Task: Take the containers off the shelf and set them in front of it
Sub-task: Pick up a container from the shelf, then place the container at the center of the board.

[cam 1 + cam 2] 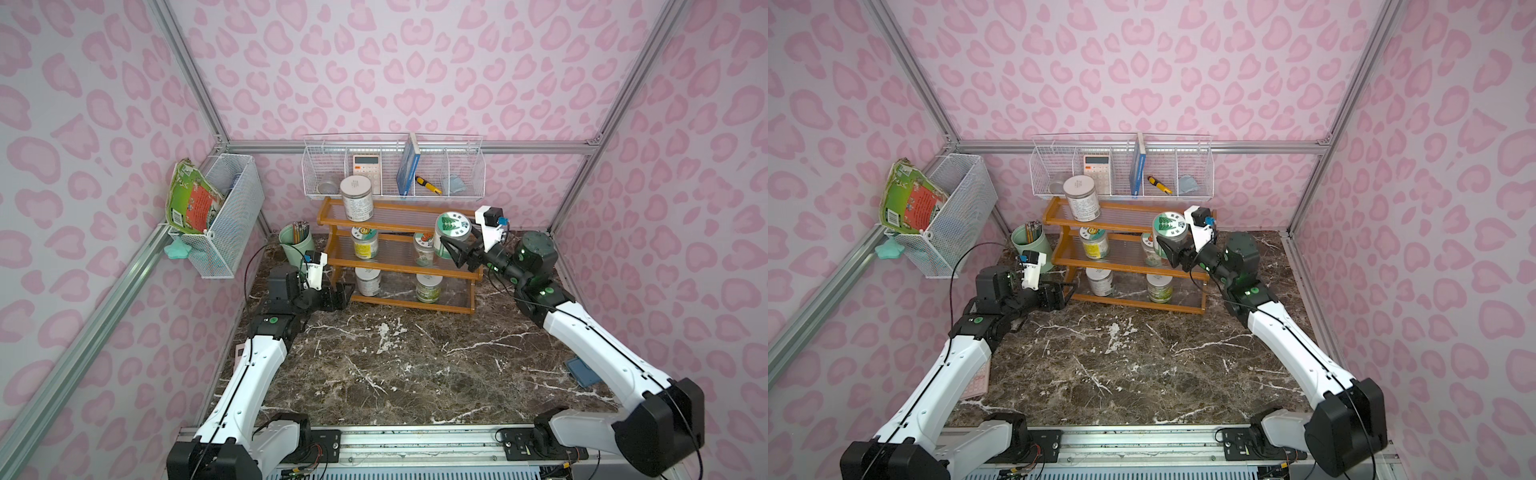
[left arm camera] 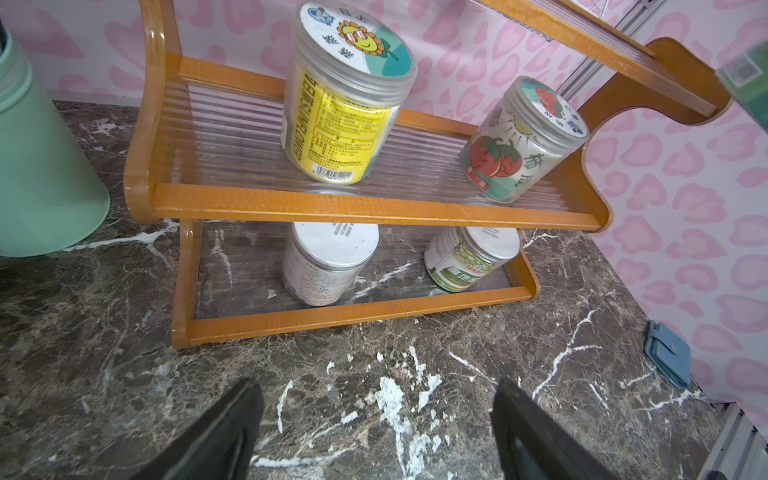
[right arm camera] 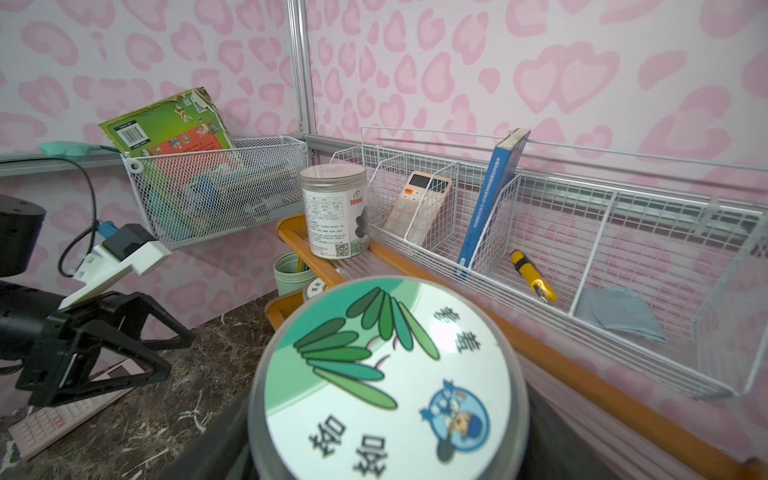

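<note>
At the far left the mint-green pencil cup [image 1: 296, 242] stands just beside the shelf [image 1: 399, 266], and the left gripper [image 1: 340, 296] hovers well above the marble tabletop [image 1: 415, 365] in front of the bottom tier, jaws spread wide and empty. The likely slip here is an arm reaching for the lower jars and brushing the cup or the wooden frame. On the top tier a white-lidded jar [image 1: 356, 198] stands upright, long axis vertical. Below it on the middle tier sit the sunflower jar [image 2: 345, 99] and the strawberry jar [image 2: 523, 141], and on the bottom tier a white-lidded jar [image 2: 330, 266] and a green-labelled jar [image 2: 471, 259]; all are upright with lids up.

Further right, the right gripper [image 1: 451, 245] is clamped on the green-leaf-lidded jar [image 1: 453, 235], carried clear of the top tier beside the shelf's right end. Its lid faces up, its axis close to vertical, though a slight lean cannot be ruled out. The grip sits on a smooth clear wall, so the jar could slide or twist on the way down. A tilted landing might tip it, or it could clip the middle tier's edge.
</note>
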`<action>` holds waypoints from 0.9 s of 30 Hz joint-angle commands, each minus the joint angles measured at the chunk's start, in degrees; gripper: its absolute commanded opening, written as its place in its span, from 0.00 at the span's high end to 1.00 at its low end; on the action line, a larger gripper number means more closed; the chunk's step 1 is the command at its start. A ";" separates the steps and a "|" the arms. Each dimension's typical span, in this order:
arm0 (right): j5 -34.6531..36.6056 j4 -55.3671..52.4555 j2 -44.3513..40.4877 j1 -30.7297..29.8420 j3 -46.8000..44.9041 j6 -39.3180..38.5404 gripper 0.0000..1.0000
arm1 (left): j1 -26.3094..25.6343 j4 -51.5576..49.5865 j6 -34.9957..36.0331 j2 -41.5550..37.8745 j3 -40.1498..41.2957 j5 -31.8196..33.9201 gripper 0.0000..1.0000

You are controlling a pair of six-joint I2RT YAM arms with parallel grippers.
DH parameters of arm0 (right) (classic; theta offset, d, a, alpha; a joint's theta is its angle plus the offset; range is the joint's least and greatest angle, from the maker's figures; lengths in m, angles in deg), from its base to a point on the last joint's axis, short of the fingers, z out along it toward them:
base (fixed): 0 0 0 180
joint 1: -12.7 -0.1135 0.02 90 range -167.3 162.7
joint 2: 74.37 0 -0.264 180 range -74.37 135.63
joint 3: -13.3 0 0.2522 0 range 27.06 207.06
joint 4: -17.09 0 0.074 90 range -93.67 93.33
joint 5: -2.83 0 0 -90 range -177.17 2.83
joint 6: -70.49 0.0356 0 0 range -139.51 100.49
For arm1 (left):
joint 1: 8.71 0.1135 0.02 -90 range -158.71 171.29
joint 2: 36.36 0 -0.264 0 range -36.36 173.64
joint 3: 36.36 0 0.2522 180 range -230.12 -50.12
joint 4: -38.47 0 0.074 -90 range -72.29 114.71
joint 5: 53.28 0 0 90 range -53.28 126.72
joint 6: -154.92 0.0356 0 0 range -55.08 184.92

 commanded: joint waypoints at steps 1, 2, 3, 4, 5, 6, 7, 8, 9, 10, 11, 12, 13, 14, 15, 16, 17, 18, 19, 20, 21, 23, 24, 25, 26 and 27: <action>3.30 2.44 -5.87 -2.03 -5.52 1.03 0.31 | -0.15 -0.47 -0.01 -0.37 -0.69 -0.75 0.10; 4.48 1.68 -7.98 -3.13 -7.45 0.79 0.31 | -0.26 -0.51 -0.03 -0.37 -0.70 -0.75 0.10; 5.44 1.09 -9.74 -3.99 -9.06 0.74 0.31 | -0.28 -0.73 -0.03 -0.37 -0.83 -0.94 0.10; 6.24 0.60 -11.61 -4.92 -10.98 0.87 0.31 | -0.37 -1.02 0.16 -0.15 -1.08 -1.16 0.10; 6.78 0.36 -13.20 -5.59 -12.64 1.15 0.31 | -0.37 -1.32 0.08 0.05 -1.35 -1.40 0.10; 7.40 -0.02 -14.81 -6.29 -14.35 1.42 0.32 | -0.49 -1.54 0.00 0.24 -1.58 -1.70 0.10; 7.96 -0.40 -16.26 -6.86 -16.00 1.70 0.32 | -0.55 -1.59 -0.20 0.33 -1.66 -2.00 0.10; 8.45 -0.73 -17.32 -7.29 -17.49 1.84 0.32 | -0.55 -1.63 -0.44 0.35 -1.67 -2.31 0.09; 8.70 -0.76 -18.65 -7.59 -19.33 2.24 0.32 | -0.57 -1.59 -1.06 0.11 -1.50 -2.28 0.09; 8.81 -0.44 -19.75 -7.68 -21.24 2.93 0.32 | -0.62 -1.43 -1.62 -0.45 -1.01 -2.33 0.09; 8.76 -0.23 -20.42 -7.69 -22.85 3.41 0.32 | -0.56 -1.22 -2.12 -1.15 -0.53 -2.33 0.09; 8.77 0.32 -21.11 -7.77 -24.69 4.00 0.32 | -0.61 -0.81 -2.51 -2.09 0.12 -2.23 0.08; 8.95 0.99 -21.64 -7.86 -26.54 4.40 0.32 | -0.57 -0.56 -2.64 -2.92 0.73 -2.24 0.08; 9.26 1.75 -21.93 -7.93 -28.11 4.79 0.32 | -0.59 -0.59 -2.81 -3.71 1.19 -2.25 0.08; 9.49 2.79 -22.14 -7.95 -30.03 5.40 0.32 | -0.59 -0.69 -2.98 -4.36 1.54 -2.15 0.08; 9.64 4.28 -22.16 -7.96 -31.45 5.87 0.33 | -0.64 -0.82 -3.04 -5.14 1.91 -2.07 0.07; 9.90 5.40 -22.04 -7.95 -32.88 6.29 0.33 | -0.63 -1.20 -3.10 -5.68 2.09 -1.90 0.07; 10.05 6.65 -21.82 -7.99 -34.33 6.75 0.33 | -0.62 -1.43 -3.21 -6.23 2.31 -1.68 0.07; 10.50 7.79 -21.52 -8.23 -35.59 7.09 0.33 | -0.70 -1.78 -3.20 -6.74 2.53 -1.34 0.07; 10.95 8.86 -21.14 -8.28 -36.75 7.48 0.33 | -0.70 -2.11 -3.31 -7.13 2.71 -1.03 0.07; 11.47 9.69 -20.86 -8.37 -37.70 7.75 0.34 | -0.67 -2.26 -3.21 -7.30 2.80 -0.86 0.07; 12.52 11.97 -20.09 -8.32 -39.86 8.42 0.34 | -0.70 -2.61 -3.26 -7.66 2.90 -0.58 0.07; 12.86 13.03 -19.61 -8.39 -40.82 8.63 0.34 | -0.71 -2.71 -3.30 -7.70 2.90 -0.58 0.06; 13.27 13.96 -18.92 -8.40 -41.79 8.74 0.35 | -0.81 -2.80 -3.42 -7.67 2.98 -0.58 0.06; 13.66 14.62 -18.13 -8.47 -42.52 8.81 0.35 | -0.78 -2.73 -3.56 -7.74 3.14 -0.64 0.06; 14.03 15.44 -17.53 -8.48 -43.28 9.04 0.35 | -0.89 -2.71 -3.55 -7.74 3.24 -0.67 0.06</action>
